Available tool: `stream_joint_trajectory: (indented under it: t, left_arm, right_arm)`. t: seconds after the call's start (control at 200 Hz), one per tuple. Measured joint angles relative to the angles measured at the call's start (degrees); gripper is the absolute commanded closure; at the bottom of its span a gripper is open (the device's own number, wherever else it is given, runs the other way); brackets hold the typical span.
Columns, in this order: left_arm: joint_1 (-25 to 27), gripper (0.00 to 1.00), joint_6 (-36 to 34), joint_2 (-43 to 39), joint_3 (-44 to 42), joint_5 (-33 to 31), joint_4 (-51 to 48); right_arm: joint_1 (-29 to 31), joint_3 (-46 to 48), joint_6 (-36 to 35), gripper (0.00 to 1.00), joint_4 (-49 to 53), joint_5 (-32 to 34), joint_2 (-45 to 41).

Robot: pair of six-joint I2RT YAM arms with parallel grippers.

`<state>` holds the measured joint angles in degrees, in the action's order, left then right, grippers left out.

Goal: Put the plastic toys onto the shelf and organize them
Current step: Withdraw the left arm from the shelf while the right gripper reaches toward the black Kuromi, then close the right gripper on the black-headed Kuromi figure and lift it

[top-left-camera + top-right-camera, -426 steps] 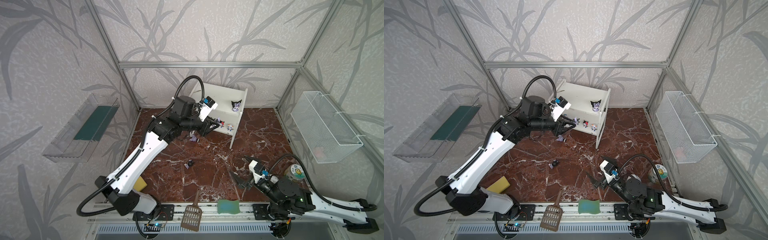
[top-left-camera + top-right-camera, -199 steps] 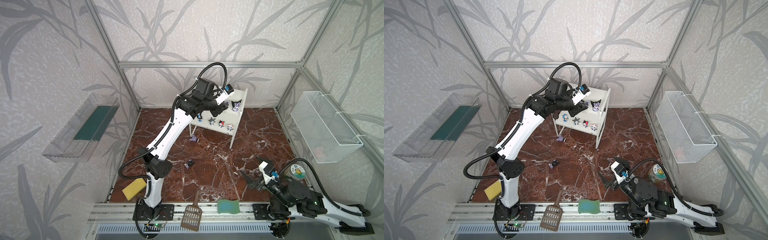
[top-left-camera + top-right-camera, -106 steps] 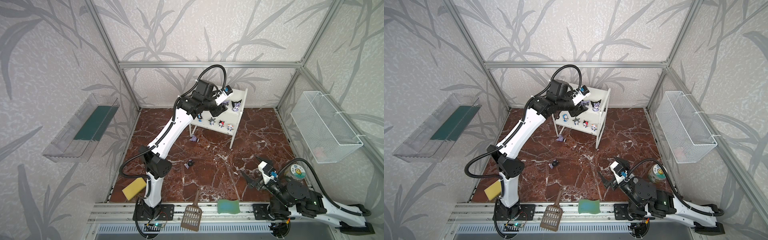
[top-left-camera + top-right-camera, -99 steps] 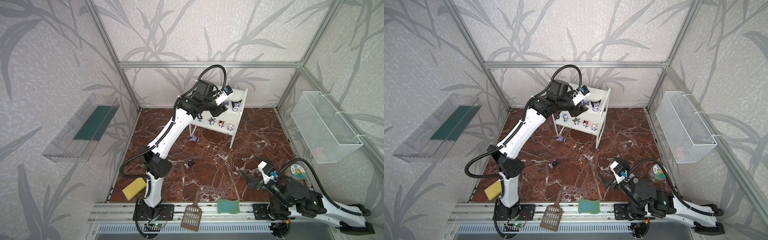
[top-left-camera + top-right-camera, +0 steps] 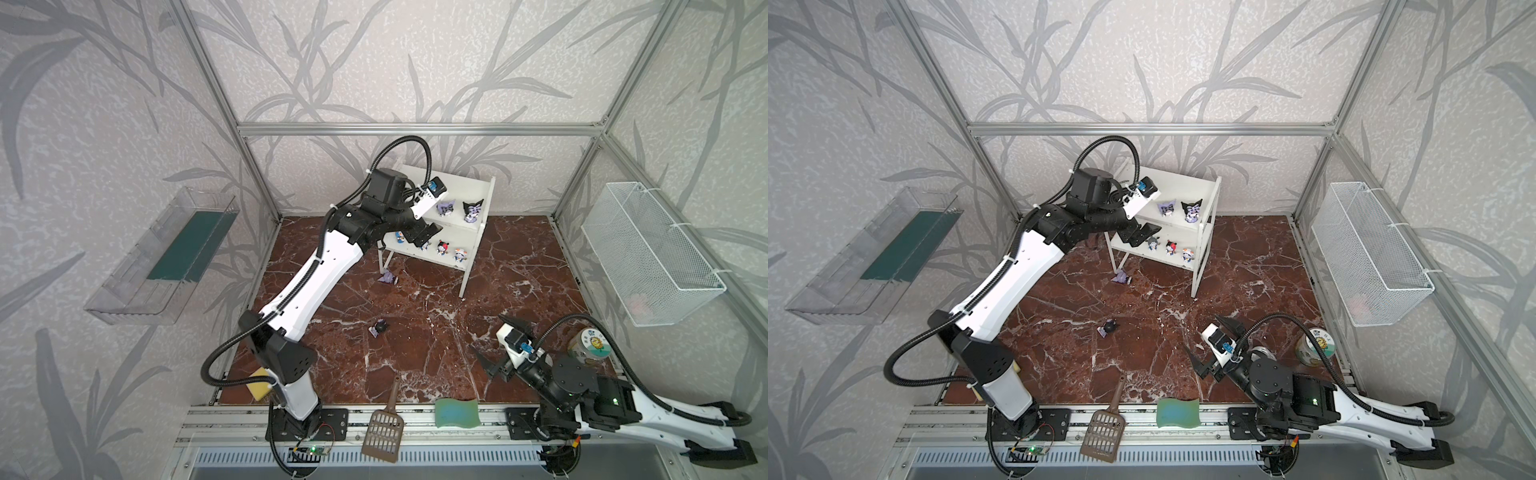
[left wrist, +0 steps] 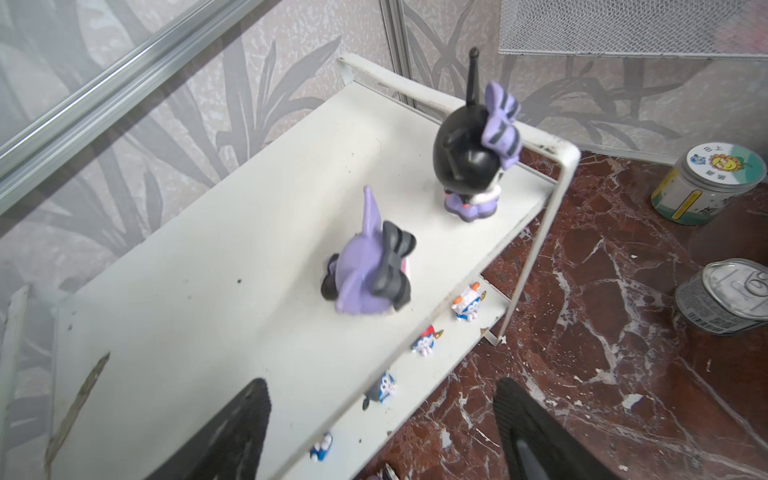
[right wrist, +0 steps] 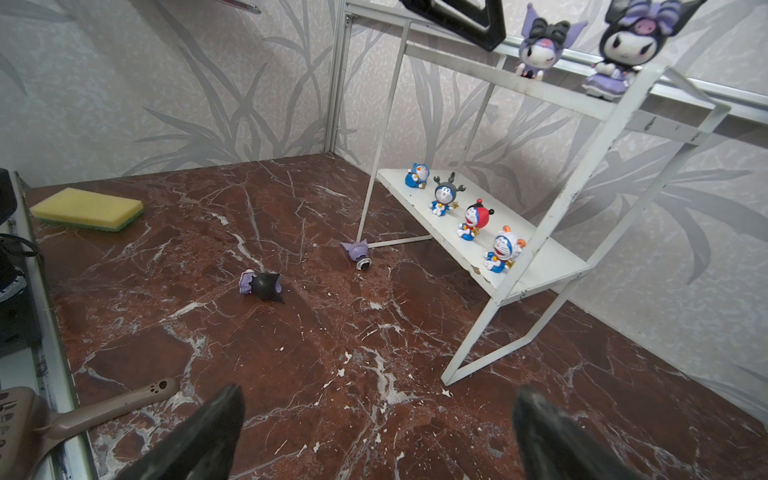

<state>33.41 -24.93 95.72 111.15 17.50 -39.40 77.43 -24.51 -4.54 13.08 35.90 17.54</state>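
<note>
The white shelf (image 5: 451,195) stands at the back. On its top board a purple toy (image 5: 445,208) and a black-headed toy (image 5: 473,210) stand side by side, also seen as purple toy (image 6: 368,274) and black-headed toy (image 6: 473,162). Several small blue-white toys (image 7: 444,195) line the lower board. Two more toys lie on the floor: a purple one (image 5: 387,277) by the shelf's leg and a black one (image 5: 379,328) further forward. My left gripper (image 5: 424,233) is open and empty, straddling the top board's front edge short of the purple toy. My right gripper (image 5: 498,343) hangs open and empty over the front right floor.
A brown scoop (image 5: 384,428) and a green sponge (image 5: 457,413) lie on the front rail. A yellow sponge (image 5: 259,384) sits at the front left. Two cans (image 5: 590,345) stand at the right. A wire basket (image 5: 652,257) and a clear tray (image 5: 166,253) hang on the side walls.
My left gripper has opened, let go of the purple toy on the top board and drawn back from it. The right arm has hardly moved.
</note>
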Motion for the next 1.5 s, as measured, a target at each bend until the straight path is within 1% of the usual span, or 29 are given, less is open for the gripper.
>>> stream_joint_trajectory:
  t: [0.085, 0.16, 0.275, 0.345, 0.4, 0.46, 0.48, 0.515, 0.55, 0.69, 0.755, 0.805, 0.875, 0.98, 1.085, 1.18, 1.29, 1.505]
  left_arm:
    - [-0.11, 0.06, 1.53, -6.86, -6.54, -1.44, 2.05]
    - [-0.11, 0.04, 3.98, -13.81, -13.31, -3.39, 3.69]
    - [-0.20, 0.01, 10.32, -25.75, -25.03, -8.35, 5.99]
    - [-0.22, 0.01, 15.13, -32.85, -32.13, -11.72, 6.97]
    - [-0.33, 0.01, 18.78, -38.03, -37.13, -14.25, 6.62]
    - [-0.33, 0.01, 22.34, -43.04, -41.51, -16.44, 6.05]
    - [-0.33, 0.01, 23.67, -44.85, -42.80, -17.25, 5.49]
    - [-0.33, 0.01, 25.55, -47.69, -44.72, -18.47, 4.46]
    - [-0.33, 0.01, 27.30, -50.31, -46.31, -19.69, 3.37]
    - [-0.33, 0.01, 32.61, -60.78, -51.04, -24.20, -0.83]
    - [-0.33, 0.01, 34.14, -65.57, -52.17, -25.64, -2.19]
    - [-0.33, 0.01, 35.04, -68.74, -52.52, -26.40, -3.08]
    - [-0.33, 0.01, 35.56, -71.36, -52.50, -27.10, -3.82]
    - [-0.33, 0.01, 35.65, -73.07, -52.50, -27.78, -5.44]
    - [-0.33, 0.01, 35.47, -74.20, -52.83, -28.00, -6.75]
    - [-0.33, 0.01, 35.36, -75.21, -53.18, -27.98, -7.41]
    - [-0.33, 0.01, 34.97, -75.80, -53.48, -27.91, -7.91]
    - [-0.33, 0.01, 33.70, -76.08, -53.96, -27.89, -9.16]
  right_arm:
    - [-0.09, 0.35, 1.73, 0.01, -3.39, -1.92, 5.14]
    - [-0.83, 0.50, 3.91, 0.01, -7.08, -5.05, 12.35]
    - [-4.04, -0.87, 8.57, 0.00, -12.50, -11.82, 28.52]
    - [-5.57, -3.48, 10.86, 0.04, -14.12, -15.30, 38.88]
    - [-6.75, -6.86, 12.85, 0.06, -14.34, -18.12, 46.49]
    - [-7.96, -11.30, 14.75, 0.11, -14.82, -21.44, 53.77]
    - [-8.31, -12.94, 15.65, 0.14, -14.99, -22.73, 56.06]
    - [-8.92, -15.76, 17.11, 0.24, -14.86, -24.72, 59.45]
    - [-9.55, -18.97, 18.64, 0.29, -14.27, -26.23, 62.71]
    - [-11.58, -35.08, 27.63, 0.29, -7.48, -31.71, 74.95]
    - [-12.39, -40.89, 31.61, 0.29, -5.70, -34.51, 79.49]
    - [-12.74, -43.69, 34.10, 0.29, -5.09, -36.15, 82.42]
    - [-13.16, -46.38, 37.55, 0.29, -3.67, -38.14, 86.09]
    - [-13.44, -48.87, 41.51, 0.29, -1.09, -39.80, 91.03]
    - [-13.64, -49.86, 45.18, 0.29, 0.74, -40.72, 93.83]
    - [-13.99, -50.66, 47.89, 0.29, 0.37, -41.59, 96.15]
    - [-14.58, -53.07, 49.51, 0.26, 0.22, -42.05, 99.03]
    - [-16.24, -63.23, 49.18, 0.19, 0.96, -42.42, 105.39]
